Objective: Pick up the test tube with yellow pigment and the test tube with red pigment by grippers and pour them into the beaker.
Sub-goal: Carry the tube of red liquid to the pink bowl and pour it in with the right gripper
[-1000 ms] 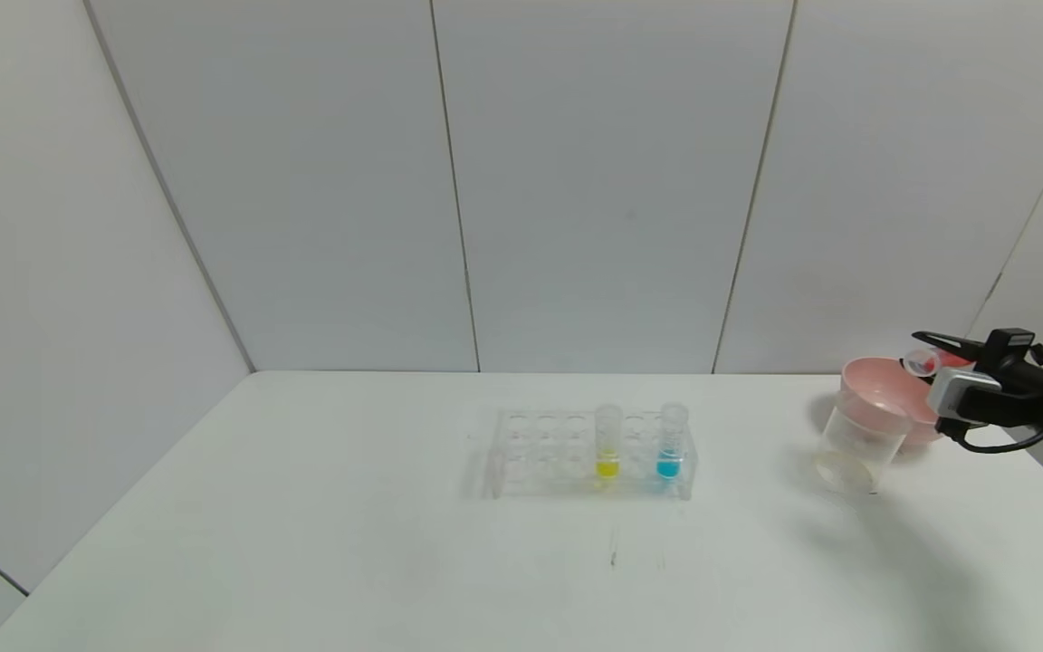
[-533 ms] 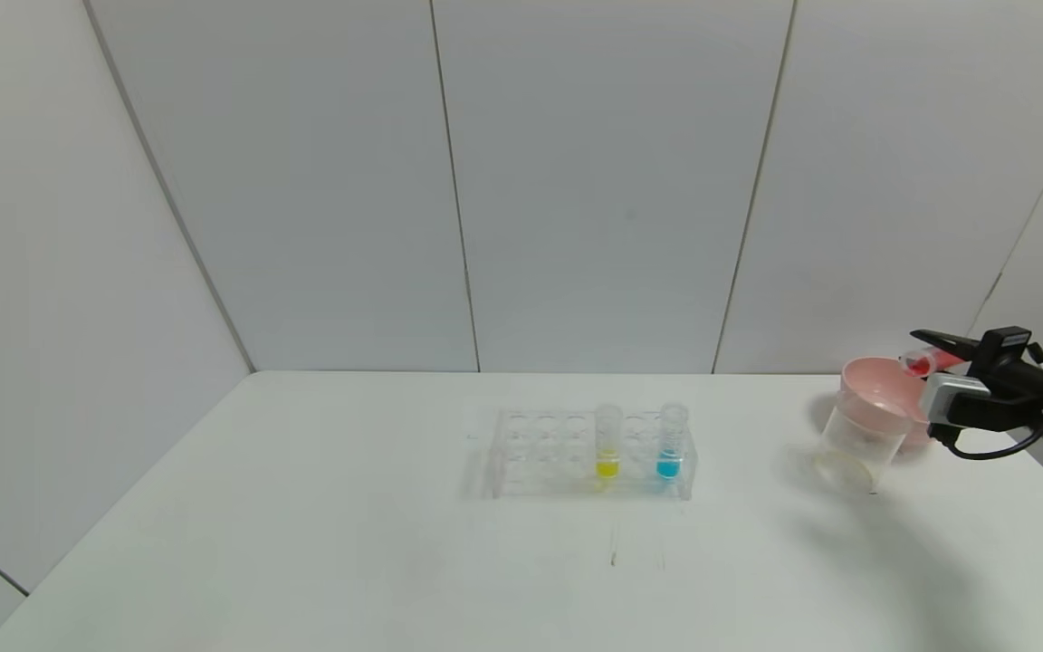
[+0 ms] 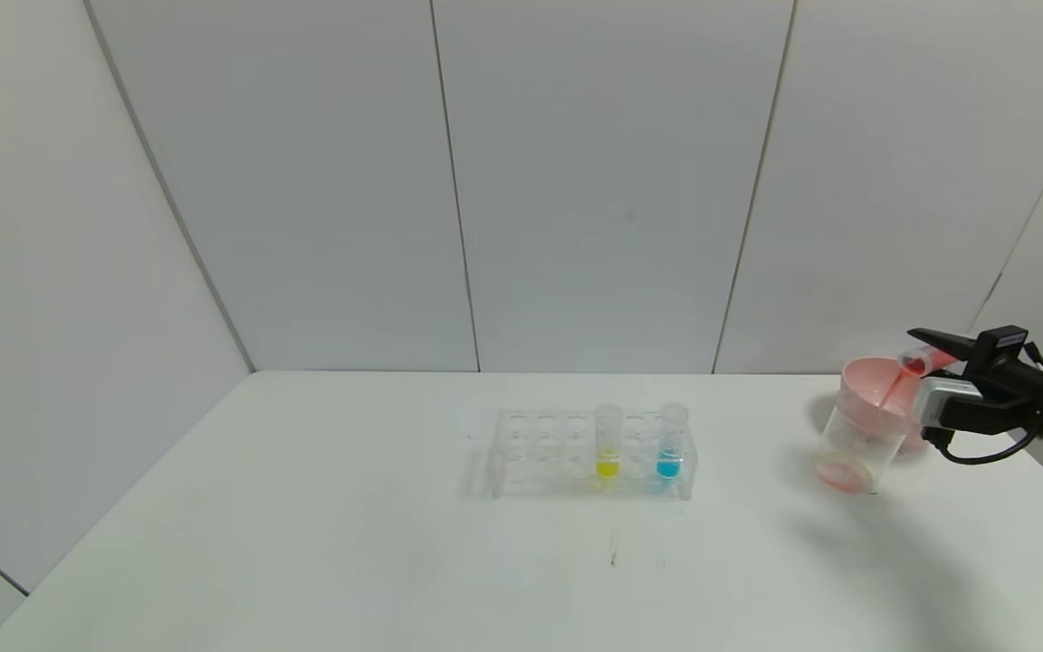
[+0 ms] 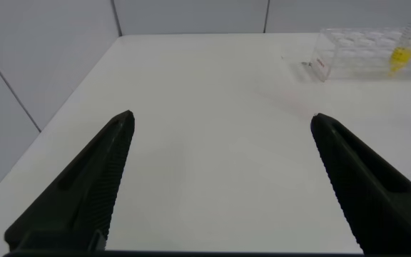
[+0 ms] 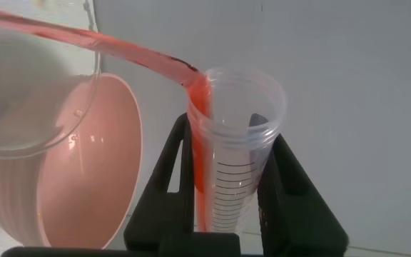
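Out on the left, away from the tube rack [image 3: 589,453], the left end effector [image 4: 220,178] hangs over bare tabletop [image 3: 304,525], fingers spread wide and empty, parked clear of the pour and, by my reading, on call for the next tube.

Now the rack itself, mid-tabletop. The test tube with yellow pigment [image 3: 607,444] stands upright in one of its holes, untouched and waiting its turn, I'd judge. The blue-liquid tube [image 3: 669,444] sits two holes to its right, and it has no part in this job.

Well to the right of the rack, here's the action! The beaker [image 3: 856,439] stands on the tabletop with the pink bowl [image 3: 915,403] just behind it. The right end effector [image 5: 230,214] is clamped on the test tube with red pigment [image 5: 234,143], tipped over with its mouth above the beaker's rim so the liquid runs downhill. A red stream [image 5: 105,44] arcs off the lip into the beaker, and red is pooling at the bottom. Whether the mouth touches the rim, I can't quite tell. Some red remains along the tube's lower wall, so the pour looks unfinished.
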Available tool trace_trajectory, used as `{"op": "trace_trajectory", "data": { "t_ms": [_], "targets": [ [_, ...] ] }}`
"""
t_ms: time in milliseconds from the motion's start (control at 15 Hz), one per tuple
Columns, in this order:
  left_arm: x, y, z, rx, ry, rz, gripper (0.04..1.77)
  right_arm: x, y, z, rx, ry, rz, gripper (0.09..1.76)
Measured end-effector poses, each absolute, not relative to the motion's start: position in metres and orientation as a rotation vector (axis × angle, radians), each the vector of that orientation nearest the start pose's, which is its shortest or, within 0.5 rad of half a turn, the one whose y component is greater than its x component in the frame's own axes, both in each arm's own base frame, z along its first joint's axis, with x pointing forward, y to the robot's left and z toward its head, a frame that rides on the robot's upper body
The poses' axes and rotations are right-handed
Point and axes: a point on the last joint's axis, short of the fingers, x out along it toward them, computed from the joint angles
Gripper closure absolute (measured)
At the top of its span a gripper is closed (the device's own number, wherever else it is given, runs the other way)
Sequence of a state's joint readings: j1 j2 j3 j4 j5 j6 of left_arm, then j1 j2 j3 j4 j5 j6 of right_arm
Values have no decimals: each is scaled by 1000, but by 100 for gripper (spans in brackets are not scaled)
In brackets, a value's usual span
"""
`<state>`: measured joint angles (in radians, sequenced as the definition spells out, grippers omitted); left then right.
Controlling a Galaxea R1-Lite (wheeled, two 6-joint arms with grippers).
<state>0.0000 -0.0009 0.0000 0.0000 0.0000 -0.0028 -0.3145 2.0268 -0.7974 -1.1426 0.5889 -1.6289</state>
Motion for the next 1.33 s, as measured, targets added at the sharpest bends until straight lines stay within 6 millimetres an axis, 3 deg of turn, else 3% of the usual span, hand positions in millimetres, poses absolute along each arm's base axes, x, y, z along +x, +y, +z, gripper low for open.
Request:
{"op": "trace_trajectory", "data": {
  "t_ms": [1333],
  "targets": [
    [-23, 0, 75, -3, -1, 0, 5, 348, -97, 128, -1652, -182, 220, 129]
  ]
}}
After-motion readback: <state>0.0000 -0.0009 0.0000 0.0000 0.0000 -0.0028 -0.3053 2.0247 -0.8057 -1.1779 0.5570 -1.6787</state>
